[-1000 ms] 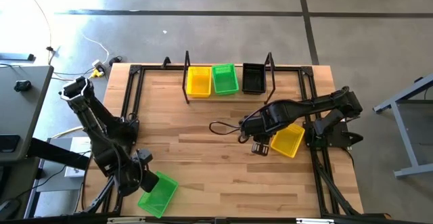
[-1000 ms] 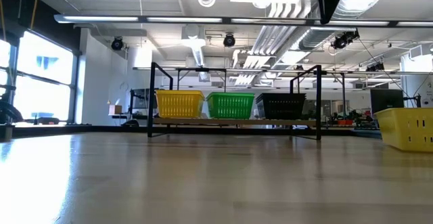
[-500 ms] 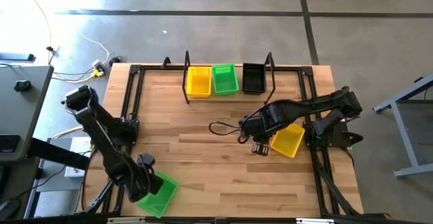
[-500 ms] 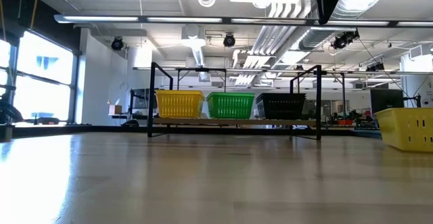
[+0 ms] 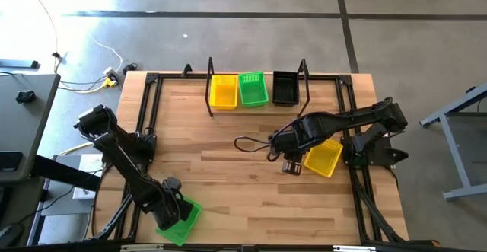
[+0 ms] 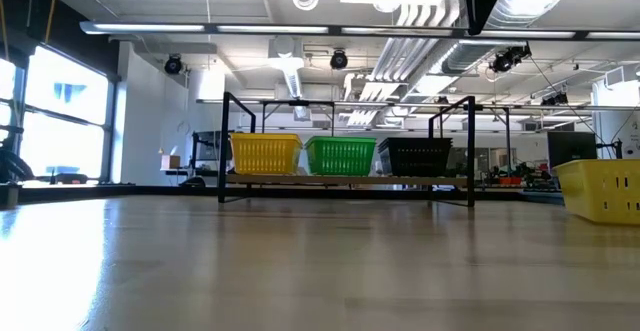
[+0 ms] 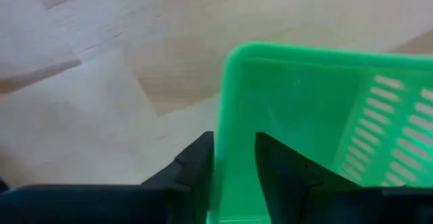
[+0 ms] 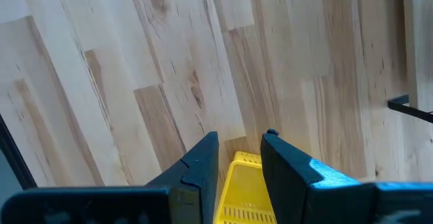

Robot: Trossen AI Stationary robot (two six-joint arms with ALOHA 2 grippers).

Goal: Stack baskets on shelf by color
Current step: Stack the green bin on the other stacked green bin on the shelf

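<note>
A green basket (image 5: 185,223) stands on its bottom at the table's near left corner. My left gripper (image 5: 172,206) points down onto it and is closing on its wall (image 7: 235,163). Over the table's right middle, my right gripper (image 5: 292,163) is part open and empty above a yellow basket (image 5: 323,158), which also shows at the right of the low view (image 6: 600,191). The shelf (image 5: 257,107) stands at the far edge. It carries a yellow basket (image 5: 223,91), a green basket (image 5: 253,89) and a black basket (image 5: 285,88) side by side. My left gripper is closing on the green basket's upright wall at its rim (image 7: 235,102), close to a corner. One finger (image 7: 196,164) is outside the basket and the other (image 7: 279,170) inside. The fingers come from above, pointing down. The basket sits on the table. My right gripper holds nothing. The fingers point down from above. The yellow basket stands on the tabletop, well below them.
A black metal frame (image 5: 148,122) runs along the table's left, right and far sides. A black cable loop (image 5: 247,141) sticks out from my right arm above the wood just left of my right gripper. Bare wood (image 5: 228,176) spans the table's middle between the arms.
My left gripper has come down and moved toward the table's near edge, onto the green basket, with a slight roll of the wrist. The green basket has stayed where it was. My right arm and the yellow basket below it have kept still.
</note>
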